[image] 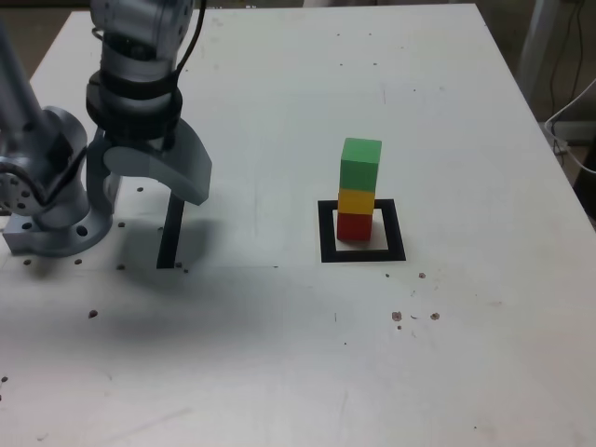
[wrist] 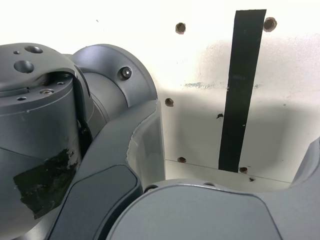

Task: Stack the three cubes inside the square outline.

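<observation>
A tower of three cubes stands inside the square outline (image: 362, 255) on the white table (image: 279, 372): the red cube (image: 354, 226) at the bottom, the yellow cube (image: 356, 200) on it, and the slightly larger green cube (image: 360, 165) on top, its edges a little out of line with those below. The gripper (image: 154, 177) hangs well apart from the stack, toward the exterior view's left, just above a thin black strip (wrist: 240, 90) of tape, its jaws spread wide and holding nothing. The blocks look small, rigid and light, with smooth flat faces that should take a pinch across two opposite sides, at mid-height. Judged from the pictures, the stacking appears complete; any further touch would risk toppling the narrow column.
</observation>
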`<act>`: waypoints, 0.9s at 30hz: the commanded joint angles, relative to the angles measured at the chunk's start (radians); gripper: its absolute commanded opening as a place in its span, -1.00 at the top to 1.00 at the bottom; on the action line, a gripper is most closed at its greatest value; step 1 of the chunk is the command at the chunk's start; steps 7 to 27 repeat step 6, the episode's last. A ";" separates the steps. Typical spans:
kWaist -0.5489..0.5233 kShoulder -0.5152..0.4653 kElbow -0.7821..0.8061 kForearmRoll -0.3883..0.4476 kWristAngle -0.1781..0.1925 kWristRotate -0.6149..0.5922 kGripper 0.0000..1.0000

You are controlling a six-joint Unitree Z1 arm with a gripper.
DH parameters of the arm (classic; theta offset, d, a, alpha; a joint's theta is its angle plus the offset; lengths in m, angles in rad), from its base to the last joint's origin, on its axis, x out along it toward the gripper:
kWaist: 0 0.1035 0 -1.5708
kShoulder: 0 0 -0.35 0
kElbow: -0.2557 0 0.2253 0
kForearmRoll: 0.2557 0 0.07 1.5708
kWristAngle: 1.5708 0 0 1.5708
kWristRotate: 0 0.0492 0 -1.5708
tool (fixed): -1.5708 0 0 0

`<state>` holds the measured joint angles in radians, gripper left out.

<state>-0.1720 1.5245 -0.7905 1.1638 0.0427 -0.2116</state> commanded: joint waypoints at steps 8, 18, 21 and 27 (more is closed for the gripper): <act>0.002 0.002 -0.008 0.014 -0.002 -0.002 -0.99; 0.002 0.002 -0.008 0.014 -0.002 -0.002 -0.99; 0.002 0.002 -0.008 0.014 -0.002 -0.002 -0.99; 0.002 0.002 -0.008 0.014 -0.002 -0.002 -0.99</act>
